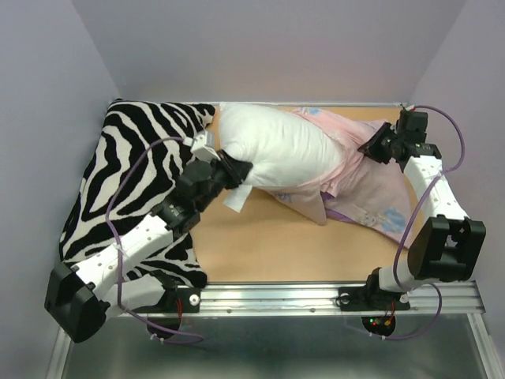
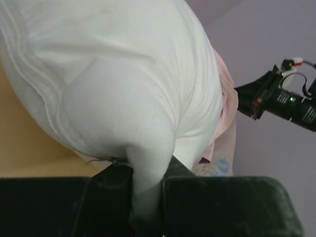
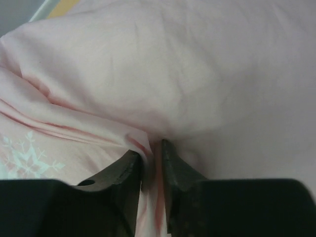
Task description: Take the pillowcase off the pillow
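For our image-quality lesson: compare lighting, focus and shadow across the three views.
Top external: even light, sharp, soft shadow under the pillow. Left wrist: pillow bright, nearly washed out; left gripper a featureless black. Right wrist: pillowcase softly lit, slightly blurred up close; right gripper dark.

White pillow [image 1: 276,146]; pale pink pillowcase [image 1: 371,189], white snowflakes; black-and-white striped zebra pillow [image 1: 134,166].

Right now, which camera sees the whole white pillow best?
The top camera: the pillow shows nearly whole, one end in the pillowcase. The left wrist view shows only part of the pillow, above the corner pinched by the left gripper. The right wrist view shows just pink fabric.
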You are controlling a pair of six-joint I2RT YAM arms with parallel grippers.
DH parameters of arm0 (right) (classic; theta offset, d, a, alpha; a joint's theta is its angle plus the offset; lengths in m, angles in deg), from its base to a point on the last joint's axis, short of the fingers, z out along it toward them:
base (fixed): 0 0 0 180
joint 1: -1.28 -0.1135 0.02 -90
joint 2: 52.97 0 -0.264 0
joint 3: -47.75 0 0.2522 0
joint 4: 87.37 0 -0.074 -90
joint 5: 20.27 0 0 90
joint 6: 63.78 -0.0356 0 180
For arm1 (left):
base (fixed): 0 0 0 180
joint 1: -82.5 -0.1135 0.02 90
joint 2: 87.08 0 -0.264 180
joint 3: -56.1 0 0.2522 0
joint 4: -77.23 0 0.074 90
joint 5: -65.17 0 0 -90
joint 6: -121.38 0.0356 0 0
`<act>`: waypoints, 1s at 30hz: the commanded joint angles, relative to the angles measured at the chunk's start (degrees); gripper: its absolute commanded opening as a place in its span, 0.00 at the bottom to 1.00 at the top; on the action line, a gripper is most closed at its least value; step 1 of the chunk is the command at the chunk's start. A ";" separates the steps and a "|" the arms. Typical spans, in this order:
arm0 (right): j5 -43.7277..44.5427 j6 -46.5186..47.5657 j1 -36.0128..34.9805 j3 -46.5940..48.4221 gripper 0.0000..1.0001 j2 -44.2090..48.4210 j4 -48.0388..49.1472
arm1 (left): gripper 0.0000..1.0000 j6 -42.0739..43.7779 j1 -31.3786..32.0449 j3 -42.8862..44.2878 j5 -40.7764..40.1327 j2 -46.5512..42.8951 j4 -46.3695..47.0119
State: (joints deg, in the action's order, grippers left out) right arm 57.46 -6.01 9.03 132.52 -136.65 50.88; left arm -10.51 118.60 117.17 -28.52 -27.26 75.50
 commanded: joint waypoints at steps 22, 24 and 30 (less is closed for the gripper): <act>13.49 21.05 -26.99 27.67 0.81 -8.85 -4.87 | 0.54 -17.80 38.78 -16.82 -19.94 6.22 12.95; 14.64 24.05 -29.01 30.67 0.84 -12.97 -6.99 | 0.58 -17.35 40.36 -12.87 -23.28 2.70 6.54; 17.28 28.97 -31.30 31.57 0.87 -17.65 -9.27 | 0.61 -21.83 41.42 -3.73 -33.48 -5.75 -11.93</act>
State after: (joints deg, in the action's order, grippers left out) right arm 70.86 18.06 -21.44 160.47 -154.49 43.98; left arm -30.59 159.40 107.46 -53.54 -27.42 73.99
